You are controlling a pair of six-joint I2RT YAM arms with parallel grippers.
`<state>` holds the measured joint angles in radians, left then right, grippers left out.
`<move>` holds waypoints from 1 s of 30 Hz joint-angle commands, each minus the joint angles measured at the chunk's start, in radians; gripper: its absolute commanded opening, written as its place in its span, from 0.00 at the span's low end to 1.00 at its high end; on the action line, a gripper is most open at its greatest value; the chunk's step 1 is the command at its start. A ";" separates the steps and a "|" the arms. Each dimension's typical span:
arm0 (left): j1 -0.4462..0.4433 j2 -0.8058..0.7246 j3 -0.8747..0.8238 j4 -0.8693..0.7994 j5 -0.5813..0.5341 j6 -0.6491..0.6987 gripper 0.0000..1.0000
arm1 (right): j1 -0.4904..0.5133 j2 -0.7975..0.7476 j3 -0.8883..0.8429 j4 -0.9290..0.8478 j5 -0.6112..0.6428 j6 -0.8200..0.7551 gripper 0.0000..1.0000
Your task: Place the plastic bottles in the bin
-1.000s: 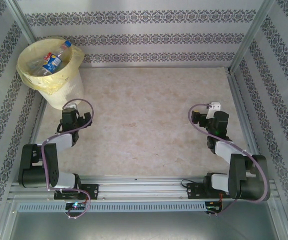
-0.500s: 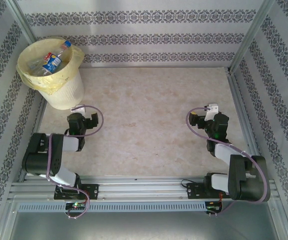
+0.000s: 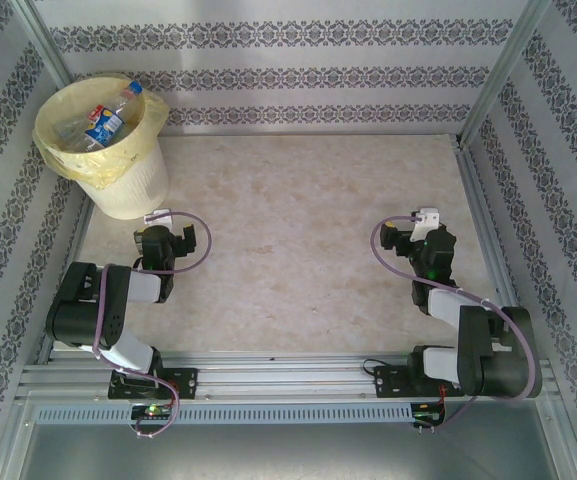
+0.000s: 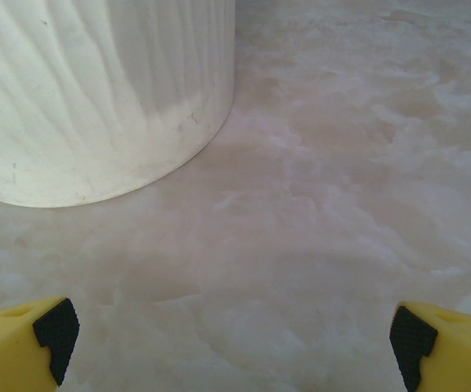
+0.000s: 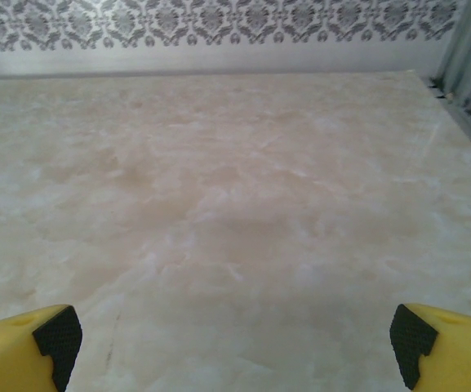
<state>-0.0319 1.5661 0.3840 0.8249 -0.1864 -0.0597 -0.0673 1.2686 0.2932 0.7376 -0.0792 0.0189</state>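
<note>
A round white ribbed plastic bin (image 3: pixel 133 192), lined with a pale yellow bag folded over its rim, holds clear plastic bottles (image 3: pixel 103 122) — one has a blue label. The left gripper (image 3: pixel 156 228) sits just beside the bin's near side; the right gripper (image 3: pixel 410 232) is well apart from the bin, across the beige marbled tabletop (image 3: pixel 288 200).

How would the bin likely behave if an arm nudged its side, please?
The bin is probably light, being thin-looking plastic holding only small bottles, so it would likely slide on the smooth table. Its broad flat base suggests sliding rather than tipping. The loose bag may slip if gripped.
</note>
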 commanded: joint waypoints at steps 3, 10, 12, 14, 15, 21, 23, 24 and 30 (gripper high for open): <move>-0.002 -0.007 0.009 0.043 -0.012 0.011 0.99 | -0.015 -0.020 0.009 -0.006 0.046 -0.023 0.98; -0.002 -0.007 0.009 0.046 -0.012 0.012 0.99 | -0.002 0.008 0.001 0.066 -0.080 0.032 0.98; -0.001 -0.007 0.009 0.046 -0.012 0.012 0.99 | 0.045 0.059 0.031 0.072 -0.054 -0.010 0.98; -0.002 -0.007 0.009 0.046 -0.012 0.012 0.99 | 0.065 0.150 0.045 0.132 -0.047 -0.028 0.98; -0.002 -0.008 0.009 0.046 -0.012 0.012 0.99 | 0.079 0.207 0.059 0.162 -0.035 -0.046 0.98; -0.001 -0.008 0.009 0.044 -0.007 0.014 0.99 | 0.067 0.247 0.093 0.162 0.073 0.014 0.98; -0.002 -0.008 0.009 0.045 -0.007 0.014 0.99 | 0.069 0.235 0.098 0.133 0.074 0.012 0.98; -0.001 -0.007 0.008 0.045 -0.008 0.014 0.99 | 0.070 0.241 0.095 0.150 0.075 0.011 0.98; -0.002 -0.007 0.009 0.044 -0.008 0.014 0.99 | 0.075 0.241 0.101 0.135 0.083 0.007 0.98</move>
<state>-0.0319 1.5661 0.3840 0.8249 -0.1886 -0.0589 0.0029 1.5177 0.3733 0.8494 -0.0170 0.0193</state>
